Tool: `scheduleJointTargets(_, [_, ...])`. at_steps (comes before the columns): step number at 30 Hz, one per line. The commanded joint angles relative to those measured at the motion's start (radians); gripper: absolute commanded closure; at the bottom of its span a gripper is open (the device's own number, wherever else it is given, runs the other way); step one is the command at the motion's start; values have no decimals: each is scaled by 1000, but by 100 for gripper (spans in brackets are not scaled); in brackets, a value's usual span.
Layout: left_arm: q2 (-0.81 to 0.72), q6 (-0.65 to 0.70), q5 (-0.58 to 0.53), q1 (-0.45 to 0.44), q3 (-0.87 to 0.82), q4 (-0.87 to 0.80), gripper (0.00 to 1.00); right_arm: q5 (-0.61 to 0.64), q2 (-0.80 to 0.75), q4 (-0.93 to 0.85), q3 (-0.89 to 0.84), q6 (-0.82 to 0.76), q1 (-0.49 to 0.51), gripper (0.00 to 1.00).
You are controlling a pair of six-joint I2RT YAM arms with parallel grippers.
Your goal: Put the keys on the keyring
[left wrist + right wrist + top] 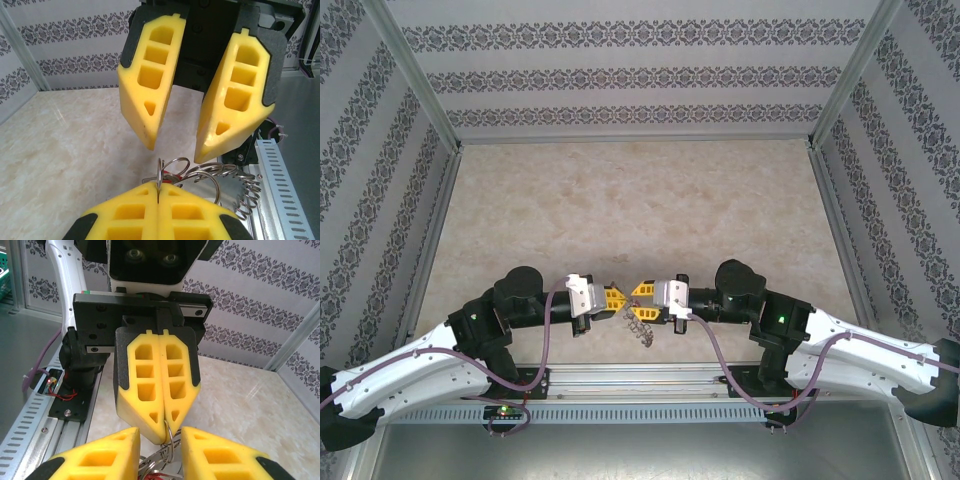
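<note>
Pinching keyring [159,175]: left end effector [158,193].

Left hand [619,300] faces right hand [636,291] over keyring [642,322].

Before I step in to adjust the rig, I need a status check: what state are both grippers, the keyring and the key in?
Left gripper: jaws shut, pinching the keyring.
Right gripper: jaws open, facing the left one, holding nothing.
Keyring: hanging from the left jaws.
Key: red head among the rings; threaded or not, cannot tell.
</note>
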Motion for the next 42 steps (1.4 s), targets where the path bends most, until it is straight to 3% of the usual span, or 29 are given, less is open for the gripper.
scheduleJointTargets(1, [-11,26,22,-8,1,73,100,15,0,25,8,31,-15,72])
scheduleJointTargets(17, [-27,24,30,-8,2,72,100,25,-63,20,-35,52,-38,72])
scheduleJointTargets(25, [-24,25,33,-8,5,71,100,-45,-5,11,-19,54,-39,73])
scheduleJointTargets(33, [-23,22,38,-9,7,65,100,-37,12,16,-11,48,-41,75])
scheduleJointTargets(42, [-20,19,43,-7,9,64,100,-41,40,13,5,40,-47,87])
